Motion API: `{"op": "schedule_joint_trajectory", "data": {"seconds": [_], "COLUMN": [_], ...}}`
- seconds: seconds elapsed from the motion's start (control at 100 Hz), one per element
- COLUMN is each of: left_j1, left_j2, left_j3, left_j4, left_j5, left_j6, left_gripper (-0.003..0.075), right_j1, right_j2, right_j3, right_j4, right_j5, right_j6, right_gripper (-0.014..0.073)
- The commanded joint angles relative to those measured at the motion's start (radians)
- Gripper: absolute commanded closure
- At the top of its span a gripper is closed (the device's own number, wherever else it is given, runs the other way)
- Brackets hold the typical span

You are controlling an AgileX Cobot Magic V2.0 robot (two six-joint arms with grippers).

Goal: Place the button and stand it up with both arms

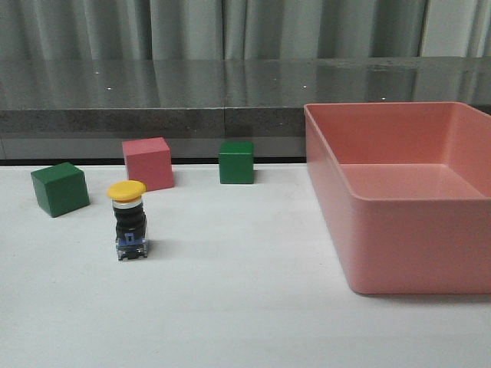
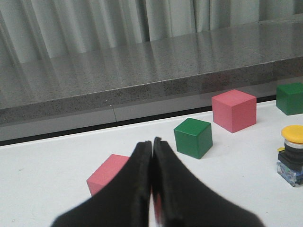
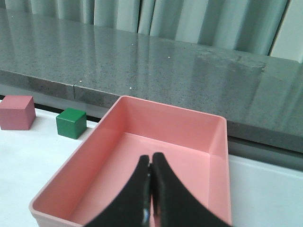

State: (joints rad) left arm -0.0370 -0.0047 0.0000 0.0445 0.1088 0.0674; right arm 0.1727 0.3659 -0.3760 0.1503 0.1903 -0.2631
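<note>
White tabletop, grey speckled ledge and pale curtains behind. Button stands upright on blue-clear base, yellow cap up, front-left of table, near green cube and pink cube, touching neither. Second green cube further right; pink bin at right, nothing in it. Left gripper clenched, holding nothing, well apart from button. Right gripper clenched, holding nothing, in front of bin. Button likely light, rigid, top-heavy, tips easily; cap smooth, best grip on black body.
</note>
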Motion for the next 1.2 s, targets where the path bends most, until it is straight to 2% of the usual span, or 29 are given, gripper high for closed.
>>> {"op": "schedule_joint_trajectory", "data": {"seconds": [0.0, 0.2, 0.52, 0.69, 0.91, 1.19], "left_j1": [-0.008, -0.008, -0.008, -0.008, -0.008, -0.008], "left_j2": [-0.034, -0.034, -0.034, -0.034, -0.034, -0.032], "left_j3": [0.03, 0.03, 0.03, 0.03, 0.03, 0.03], "left_j4": [-0.01, -0.01, -0.01, -0.01, -0.01, -0.01], "left_j5": [-0.09, -0.09, -0.09, -0.09, -0.09, -0.09], "left_j6": [-0.013, -0.013, -0.013, -0.013, -0.013, -0.013], "left_gripper": [0.0739, 0.0739, 0.0739, 0.0739, 0.0739, 0.0739], "right_j1": [-0.005, -0.016, -0.137, -0.139, -0.139, -0.139], "right_j2": [0.003, -0.076, -0.305, -0.4, -0.397, -0.397], "right_j3": [-0.013, 0.06, 0.258, 0.318, 0.392, 0.39], "right_j4": [-0.014, -0.053, -0.143, -0.144, -0.144, -0.144], "right_j5": [-0.076, -0.094, -0.113, -0.119, -0.205, -0.2], "right_j6": [0.002, 0.026, 0.246, 0.249, 0.249, 0.249], "right_gripper": [0.0652, 0.0652, 0.0652, 0.0652, 0.0652, 0.0652]}}
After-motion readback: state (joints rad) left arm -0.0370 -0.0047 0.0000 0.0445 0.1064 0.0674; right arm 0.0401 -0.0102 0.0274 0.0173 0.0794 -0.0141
